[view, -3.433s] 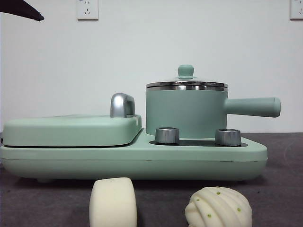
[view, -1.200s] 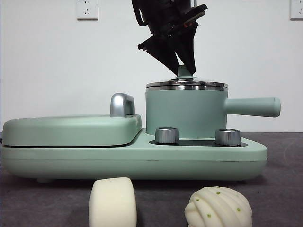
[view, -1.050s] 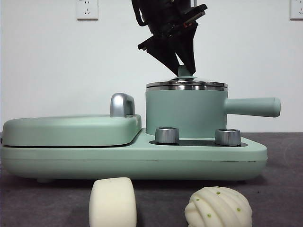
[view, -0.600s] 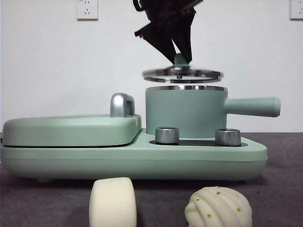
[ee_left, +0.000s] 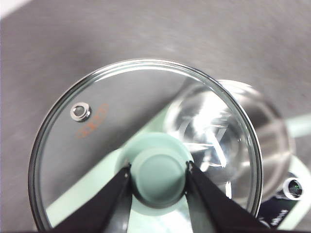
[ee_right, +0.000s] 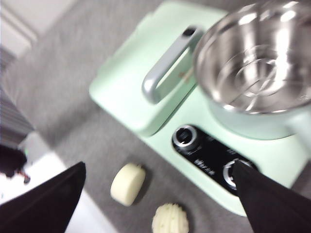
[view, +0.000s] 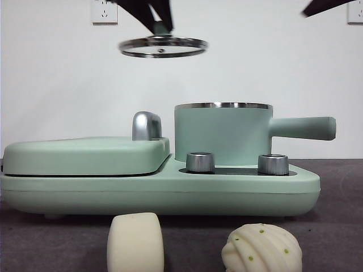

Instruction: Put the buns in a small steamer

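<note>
Left gripper (ee_left: 158, 174) clenches green-knobbed glass lid (view: 163, 46), now lifted clear of mint-green steamer pot (view: 222, 133). Your pot's open; both white buns (view: 135, 242) wait in front. Right gripper (ee_right: 160, 194) spread, empty.

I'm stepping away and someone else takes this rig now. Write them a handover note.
Left claw: shut on the green knob of the glass lid, held in the air above the flat griddle lid, clear of the small steamer.
Right claw: open, holding nothing, high over the table.
Both buns lie on the table in front of the cooker: cylinder bun, pleated bun.
Done: steamer uncovered; its steel inside shows no bun.
Left: set the lid aside, then put both buns into the steamer.
</note>
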